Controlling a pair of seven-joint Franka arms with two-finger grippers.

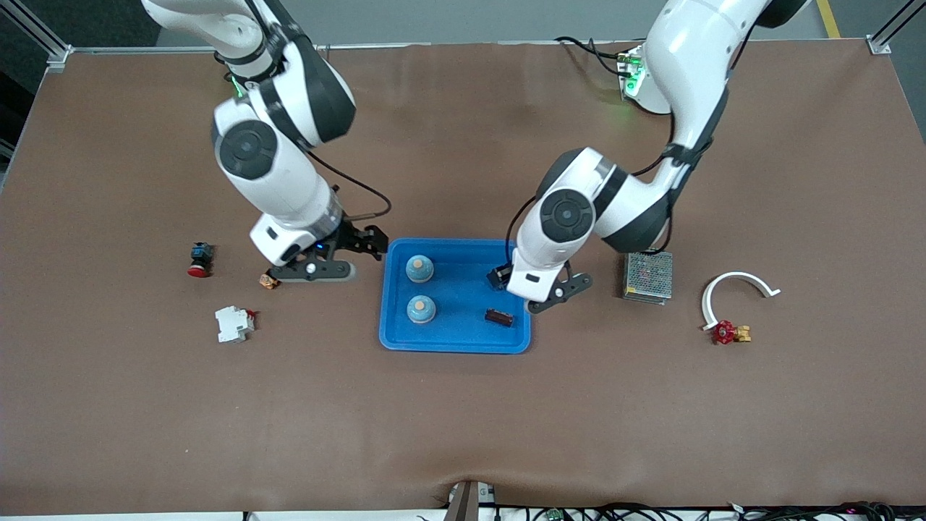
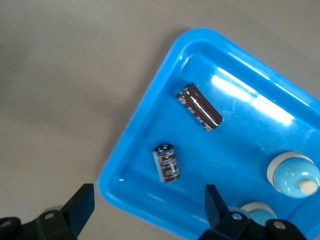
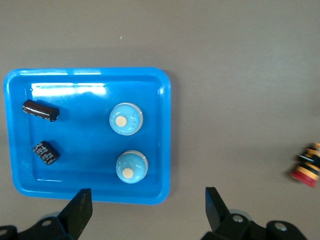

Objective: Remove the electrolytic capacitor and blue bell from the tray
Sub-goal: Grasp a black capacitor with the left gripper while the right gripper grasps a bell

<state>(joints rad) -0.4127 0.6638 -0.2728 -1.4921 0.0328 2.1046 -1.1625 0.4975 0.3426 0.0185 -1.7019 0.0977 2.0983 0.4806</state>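
A blue tray (image 1: pixel 456 340) lies mid-table. In it are two light-blue bells (image 1: pixel 419 268) (image 1: pixel 421 309) and two dark capacitors, one lying free (image 1: pixel 499 317) and one (image 1: pixel 496 278) partly covered by my left hand. My left gripper (image 1: pixel 539 288) hangs open over the tray's edge toward the left arm's end, holding nothing; its view shows both capacitors (image 2: pixel 199 106) (image 2: pixel 166 162) below the gripper (image 2: pixel 148 207). My right gripper (image 1: pixel 365 259) hangs open and holding nothing beside the tray's edge toward the right arm's end (image 3: pixel 147 210), with the bells (image 3: pixel 126 119) (image 3: pixel 131 167) closest to it.
Toward the right arm's end lie a red push button (image 1: pixel 200 259), a small brown part (image 1: pixel 268 281) and a white breaker (image 1: pixel 234 323). Toward the left arm's end sit a metal mesh box (image 1: pixel 648 276), a white curved piece (image 1: pixel 710 318) and a red valve (image 1: pixel 727 333).
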